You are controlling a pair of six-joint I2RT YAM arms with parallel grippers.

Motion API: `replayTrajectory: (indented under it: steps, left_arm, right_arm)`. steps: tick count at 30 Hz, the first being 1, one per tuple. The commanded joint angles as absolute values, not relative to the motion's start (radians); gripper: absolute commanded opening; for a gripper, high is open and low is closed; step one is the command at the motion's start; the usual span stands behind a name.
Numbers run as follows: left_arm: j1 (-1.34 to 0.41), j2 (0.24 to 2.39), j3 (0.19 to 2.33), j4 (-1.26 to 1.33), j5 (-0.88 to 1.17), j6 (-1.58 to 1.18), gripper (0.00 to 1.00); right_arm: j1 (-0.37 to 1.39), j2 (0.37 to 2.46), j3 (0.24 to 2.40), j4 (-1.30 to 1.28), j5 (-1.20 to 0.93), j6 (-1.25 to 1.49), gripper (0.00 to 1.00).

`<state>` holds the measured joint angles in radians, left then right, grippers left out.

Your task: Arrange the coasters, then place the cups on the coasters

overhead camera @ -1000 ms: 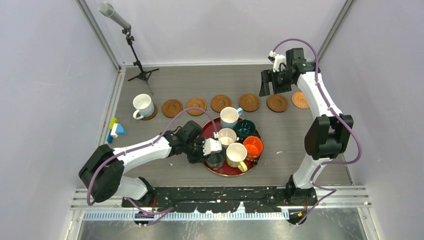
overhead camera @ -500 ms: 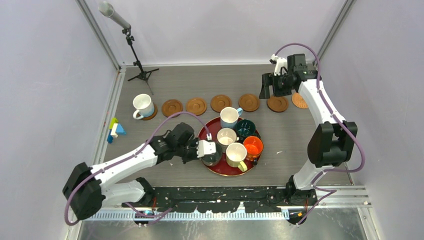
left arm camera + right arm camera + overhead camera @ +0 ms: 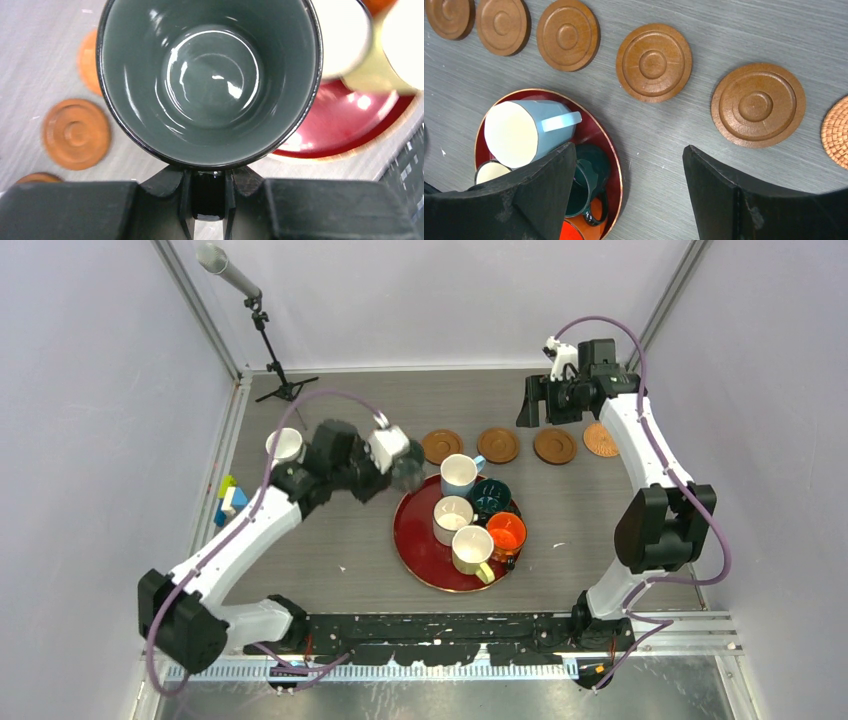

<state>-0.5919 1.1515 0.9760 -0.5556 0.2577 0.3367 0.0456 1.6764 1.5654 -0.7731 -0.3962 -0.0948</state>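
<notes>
From above, the left hand (image 3: pixel 398 457) holds the grey-green mug (image 3: pixel 410 470) over the coaster row (image 3: pixel 498 445) — cup-placing is underway. Left wrist: the hand pinches its handle. Right wrist: the right hand (image 3: pixel 629 192) is spread, idle. Next — lower the mug squarely onto a free one.

- Coasters (image 3: pixel 653 62): round brown discs with a raised rim and concentric rings, lying flat in a row across the far surface (image 3: pixel 330 530), apart from one another
- White cup (image 3: pixel 286 446): upright at the row's left end, partly hidden
- Grey-green cup (image 3: pixel 210 80): empty, glossy inside, upright, off the surface, handle pinched in the left tool (image 3: pixel 208 200)
- Light blue cup (image 3: pixel 459 474), dark teal cup (image 3: pixel 491 497), cream cup (image 3: pixel 452 515), pale yellow cup (image 3: pixel 472 548), orange cup (image 3: pixel 507 532): upright, clustered close on the red tray (image 3: pixel 410 530)
</notes>
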Motion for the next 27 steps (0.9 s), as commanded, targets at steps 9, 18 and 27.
replayTrajectory:
  steps: [9,18,27]
  left_arm:
    - [-0.293,1.381,1.215,-0.374,0.016,0.093,0.0]
    - [-0.248,1.454,1.15,-0.247,-0.089,0.033,0.0]
    - [-0.192,1.524,1.089,-0.136,-0.063,-0.029,0.0]
  right_arm:
    - [0.024,1.715,1.665,-0.793,-0.417,-0.103,0.82]
    - [0.021,1.728,1.67,-0.806,-0.395,-0.103,0.82]
    - [0.015,1.757,1.695,-0.837,-0.399,-0.113,0.82]
